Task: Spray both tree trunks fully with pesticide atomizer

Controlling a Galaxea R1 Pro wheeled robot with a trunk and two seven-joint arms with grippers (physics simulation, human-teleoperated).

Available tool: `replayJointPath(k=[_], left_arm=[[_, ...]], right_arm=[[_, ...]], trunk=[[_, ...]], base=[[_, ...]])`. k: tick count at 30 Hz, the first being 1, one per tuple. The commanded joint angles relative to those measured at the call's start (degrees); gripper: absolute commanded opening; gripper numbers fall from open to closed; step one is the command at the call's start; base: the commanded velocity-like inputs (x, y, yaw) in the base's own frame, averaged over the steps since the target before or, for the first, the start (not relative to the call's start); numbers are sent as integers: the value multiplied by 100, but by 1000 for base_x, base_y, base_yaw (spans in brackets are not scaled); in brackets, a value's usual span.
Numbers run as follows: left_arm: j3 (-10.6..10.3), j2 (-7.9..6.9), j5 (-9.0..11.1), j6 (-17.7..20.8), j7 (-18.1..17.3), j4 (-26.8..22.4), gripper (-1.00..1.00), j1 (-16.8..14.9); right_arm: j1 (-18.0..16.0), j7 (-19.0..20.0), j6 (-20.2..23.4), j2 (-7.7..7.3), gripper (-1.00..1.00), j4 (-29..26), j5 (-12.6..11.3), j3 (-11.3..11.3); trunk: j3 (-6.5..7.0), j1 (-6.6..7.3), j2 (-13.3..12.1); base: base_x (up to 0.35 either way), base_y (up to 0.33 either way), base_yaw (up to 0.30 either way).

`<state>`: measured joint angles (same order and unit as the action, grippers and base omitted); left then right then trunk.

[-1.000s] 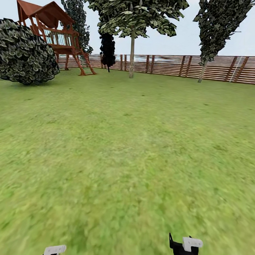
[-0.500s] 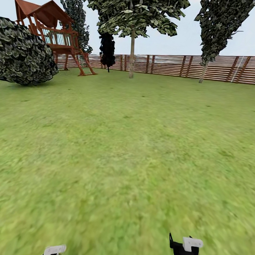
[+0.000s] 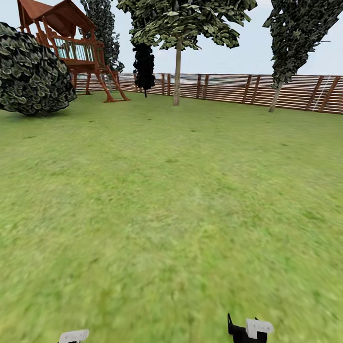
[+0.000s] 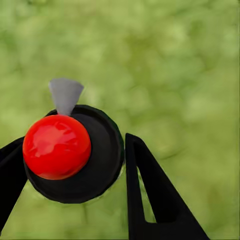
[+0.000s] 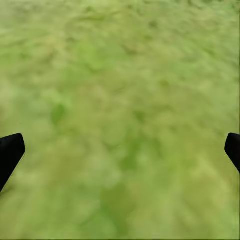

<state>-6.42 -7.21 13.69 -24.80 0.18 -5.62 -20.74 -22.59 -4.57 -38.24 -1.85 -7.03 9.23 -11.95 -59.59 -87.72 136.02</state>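
**Crossing the lawn, sprayer held in the left gripper**

Against the frames of a second ago the whole head view has slid a little: the bush (image 3: 31,72) and the wooden play tower (image 3: 72,44) sit slightly further left, and the fence (image 3: 253,89) holds its line. That is the robot driving forward; nothing on the grass has shifted by itself. Both grippers keep their places at the bottom edge.

Left gripper (image 4: 70,165): its black fingers (image 4: 150,195) sit pressed against either side of the sprayer (image 4: 75,155), seen top-down as a black round body with a glossy red cap and a grey nozzle. Grass (image 5: 120,100) lies below it.

Right gripper (image 5: 120,150): fingers spread wide, nothing between them, lawn beneath.

Ahead, a pale-trunked tree (image 3: 178,68) stands before the fence, well apart from the robot. Dark cypresses (image 3: 294,42) flank it.

No writing or labels readable anywhere.
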Motion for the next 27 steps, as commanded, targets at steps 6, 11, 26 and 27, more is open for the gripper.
replayJointPath(k=[6,11,26,27], left_arm=[[1,0,1,0,0,0,-100,0],[1,0,2,-5,0,0,-100,0],[1,0,-3,1,0,0,-100,0],[1,0,0,1,0,0,-100,0]], right_arm=[[0,0,-7,0,100,-7,0,0],[0,0,-8,0,100,-1,0,0],[0,0,-8,0,100,0,0,0],[0,0,-8,0,100,0,0,0]], trunk=[[0,0,0],[0,0,0],[0,0,0],[0,0,0]], base=[[338,0,0],[338,0,0],[338,0,0],[338,0,0]])
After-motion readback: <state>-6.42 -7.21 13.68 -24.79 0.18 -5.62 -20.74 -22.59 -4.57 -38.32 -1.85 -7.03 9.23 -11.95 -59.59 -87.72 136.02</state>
